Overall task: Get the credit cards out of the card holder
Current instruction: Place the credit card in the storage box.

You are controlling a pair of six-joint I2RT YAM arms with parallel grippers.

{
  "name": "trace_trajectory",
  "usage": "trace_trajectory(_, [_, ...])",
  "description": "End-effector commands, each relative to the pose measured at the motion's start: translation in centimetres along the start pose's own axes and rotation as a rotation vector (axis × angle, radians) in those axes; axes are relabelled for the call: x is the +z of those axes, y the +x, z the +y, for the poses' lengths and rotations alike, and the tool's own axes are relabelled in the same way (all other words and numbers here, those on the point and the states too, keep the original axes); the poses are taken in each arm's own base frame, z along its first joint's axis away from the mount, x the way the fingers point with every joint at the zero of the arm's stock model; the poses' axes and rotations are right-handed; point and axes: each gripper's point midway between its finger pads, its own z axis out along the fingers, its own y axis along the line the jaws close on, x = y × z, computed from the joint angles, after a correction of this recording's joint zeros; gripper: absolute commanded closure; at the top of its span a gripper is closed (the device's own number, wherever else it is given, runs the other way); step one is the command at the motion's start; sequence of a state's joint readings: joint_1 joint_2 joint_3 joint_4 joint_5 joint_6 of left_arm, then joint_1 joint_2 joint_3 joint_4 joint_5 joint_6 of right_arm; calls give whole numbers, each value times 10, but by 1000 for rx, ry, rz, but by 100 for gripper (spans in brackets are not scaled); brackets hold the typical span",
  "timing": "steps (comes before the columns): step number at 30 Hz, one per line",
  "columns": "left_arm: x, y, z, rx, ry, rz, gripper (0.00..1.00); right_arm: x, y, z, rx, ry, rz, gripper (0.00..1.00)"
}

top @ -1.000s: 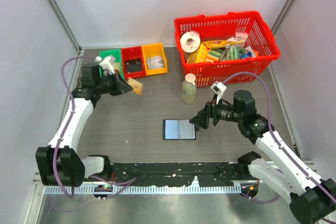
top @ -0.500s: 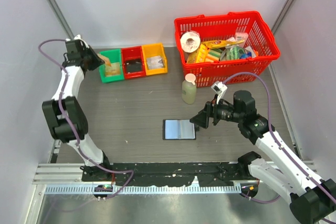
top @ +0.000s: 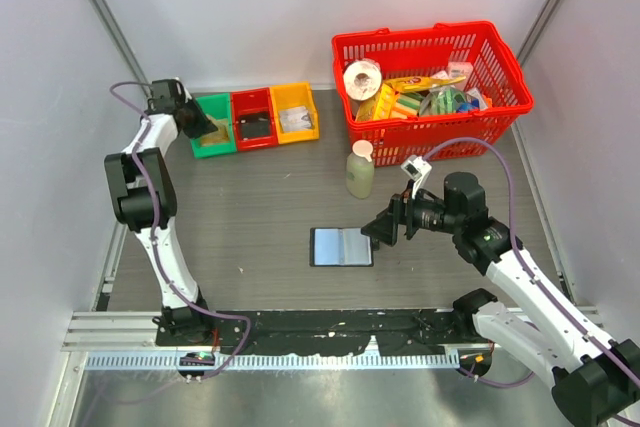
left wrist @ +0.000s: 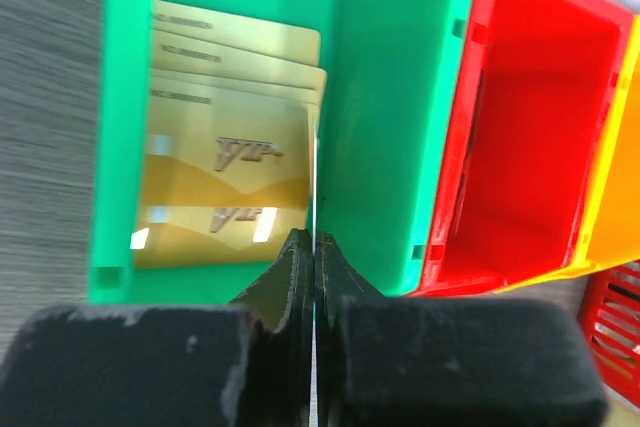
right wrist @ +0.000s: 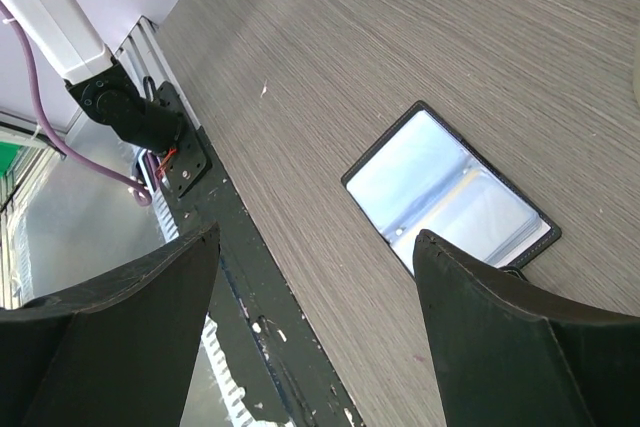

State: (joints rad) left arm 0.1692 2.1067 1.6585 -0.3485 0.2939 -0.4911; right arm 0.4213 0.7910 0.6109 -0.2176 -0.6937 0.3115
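Several credit cards [left wrist: 225,187] stacked flat in the green tray [left wrist: 385,127], far left; above them, left tool [left wrist: 315,247] pinching one more card [left wrist: 315,162] edge-on. Mid-table [top: 260,207], card holder [top: 341,246] lying open, pale faces up. Just right of it, right tool [top: 383,230] spread wide, empty.

3 small trays sit in a row at 11 o'clock on the grey wood-grain surface [top: 250,217]: green tray [top: 226,107], red tray [top: 252,97] touching it, and yellow tray [top: 293,88] at the right end. The red tray holds something dark, the yellow one something pale grey. A red basket [top: 430,132] at 1 o'clock is full of groceries, with a white roll [top: 362,78] and yellow packets [top: 400,105] on top. A pale green bottle [top: 360,173] with a white cap stands upright just beside the basket's near-left corner.
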Motion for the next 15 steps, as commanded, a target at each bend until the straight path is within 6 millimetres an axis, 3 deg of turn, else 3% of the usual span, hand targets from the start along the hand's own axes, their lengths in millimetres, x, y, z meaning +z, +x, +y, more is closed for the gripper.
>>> trace_trajectory(1, [-1, -10, -29, 17, 82, -19, 100, 1, -8, 2, -38, -15, -23, 18])
trace_trajectory(5, [2, -4, -23, 20, 54, 1, 97, 1, -8, 0, -38, -4, -25, 18])
trace_trajectory(11, [-21, -19, -11, 71, -79, -32, 51, -2, -9, -3, -40, 28, -27, 18])
trace_trajectory(15, [-52, -33, -23, 132, -130, -77, 34, -5, -14, -7, -50, 69, -38, 18])
